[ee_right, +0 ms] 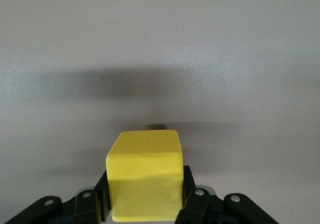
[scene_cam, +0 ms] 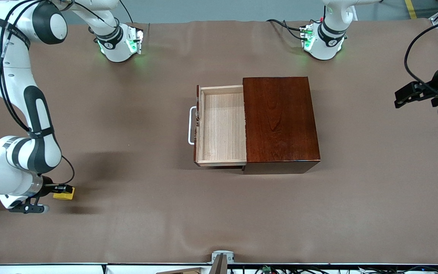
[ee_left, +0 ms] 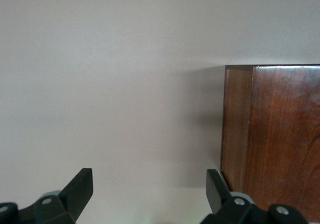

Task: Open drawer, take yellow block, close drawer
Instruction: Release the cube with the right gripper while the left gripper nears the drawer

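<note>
Two steps look done from how things lie: the drawer (scene_cam: 221, 125) stands pulled out of the mahogany box (scene_cam: 280, 120) with its tray bare, and the yellow block (scene_cam: 64, 195) sits clamped between the fingers of the right gripper (scene_cam: 61, 192), over the table (scene_cam: 127, 228) at the right arm's end, well apart from the drawer. The right wrist view shows the block (ee_right: 145, 181) squeezed squarely between both pads (ee_right: 192, 194), so the hold looks sound. What remains, I judge, is closing. The white handle (scene_cam: 191, 125) faces the right arm's end, so a flat push on the drawer front should run the tray in; press near the handle's middle so it doesn't rack and jam. Over at the left arm's end, the left gripper (scene_cam: 413, 95) is moving, jaws spread wide and holding nothing, the box's side (ee_left: 272, 144) in its wrist view.
</note>
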Robot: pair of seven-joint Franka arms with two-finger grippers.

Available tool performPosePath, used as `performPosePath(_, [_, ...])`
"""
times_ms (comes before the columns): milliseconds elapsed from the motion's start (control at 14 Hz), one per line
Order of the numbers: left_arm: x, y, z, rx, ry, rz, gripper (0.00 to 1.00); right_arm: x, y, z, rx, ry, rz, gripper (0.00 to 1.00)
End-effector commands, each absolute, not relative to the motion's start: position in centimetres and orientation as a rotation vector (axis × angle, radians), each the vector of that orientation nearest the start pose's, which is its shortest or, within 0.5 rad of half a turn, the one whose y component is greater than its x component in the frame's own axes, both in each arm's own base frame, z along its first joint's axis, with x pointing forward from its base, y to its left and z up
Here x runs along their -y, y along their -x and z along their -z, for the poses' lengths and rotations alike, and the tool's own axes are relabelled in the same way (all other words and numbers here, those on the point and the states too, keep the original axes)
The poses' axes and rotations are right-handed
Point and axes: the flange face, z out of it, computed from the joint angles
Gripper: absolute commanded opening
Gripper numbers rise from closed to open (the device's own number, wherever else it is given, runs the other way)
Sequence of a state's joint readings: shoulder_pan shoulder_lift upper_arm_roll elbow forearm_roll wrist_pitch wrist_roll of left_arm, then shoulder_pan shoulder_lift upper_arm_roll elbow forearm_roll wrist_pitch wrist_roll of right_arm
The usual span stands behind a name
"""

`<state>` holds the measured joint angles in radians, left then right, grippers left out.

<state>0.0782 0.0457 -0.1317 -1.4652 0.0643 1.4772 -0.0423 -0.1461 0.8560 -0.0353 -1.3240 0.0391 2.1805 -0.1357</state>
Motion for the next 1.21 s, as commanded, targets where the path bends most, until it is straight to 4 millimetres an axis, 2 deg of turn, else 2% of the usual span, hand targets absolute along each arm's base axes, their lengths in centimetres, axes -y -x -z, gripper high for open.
performPosePath(0, [2.9, -54.1, -65.9, -0.05, 3.09, -0.058, 1.0, 13.0, -74.0, -21.2, -0.139, 3.138, 0.003, 0.0])
performPosePath(71, [4.4, -54.3, -65.4, -0.028, 3.095, -0.073, 1.0, 13.0, -73.9, -20.9, -0.138, 3.136, -0.001, 0.02])
performPosePath(143, [6.4, -54.7, -64.4, 0.042, 3.107, -0.099, 1.0, 13.1, -74.0, -21.0, -0.137, 3.138, 0.003, 0.32])
performPosePath(214, [9.6, -54.4, -64.2, 0.117, 3.109, -0.104, 1.0, 13.0, -73.9, -21.0, -0.153, 3.133, 0.001, 0.99])
performPosePath(357, [15.8, -54.7, -63.4, 0.324, 3.119, -0.125, 1.0, 13.3, -74.0, -22.6, -0.148, 3.129, 0.019, 1.0])
performPosePath(429, [18.3, -55.3, -62.4, 0.458, 3.124, -0.163, 1.0, 13.3, -74.2, -23.9, -0.15, 3.128, 0.044, 1.0])
performPosePath(500, [21.6, -55.7, -61.0, 0.579, 3.105, -0.201, 1.0, 12.8, -74.1, -25.0, -0.139, 3.123, 0.018, 1.0])
performPosePath(571, [24.6, -56.0, -59.6, 0.688, 3.079, -0.225, 1.0, 12.5, -73.7, -27.4, -0.135, 3.118, -0.026, 1.0])
performPosePath(643, [28.4, -55.8, -58.0, 0.757, 3.075, -0.233, 1.0, 11.8, -73.3, -30.8, -0.126, 3.115, -0.045, 1.0])
performPosePath(786, [34.2, -54.3, -55.7, 0.911, 3.026, -0.24, 1.0, 10.2, -71.3, -38.8, -0.096, 3.112, -0.091, 1.0])
performPosePath(857, [36.0, -54.1, -54.5, 0.985, 3.002, -0.248, 1.0, 9.0, -70.2, -41.9, -0.074, 3.109, -0.134, 1.0])
performPosePath(1000, [39.9, -53.2, -52.3, 1.159, 2.948, -0.248, 1.0, 7.5, -67.7, -46.5, -0.048, 3.098, -0.228, 1.0])
performPosePath(1143, [42.9, -52.3, -50.3, 1.36, 2.854, -0.255, 1.0, 6.8, -64.9, -49.2, -0.046, 3.093, -0.257, 1.0])
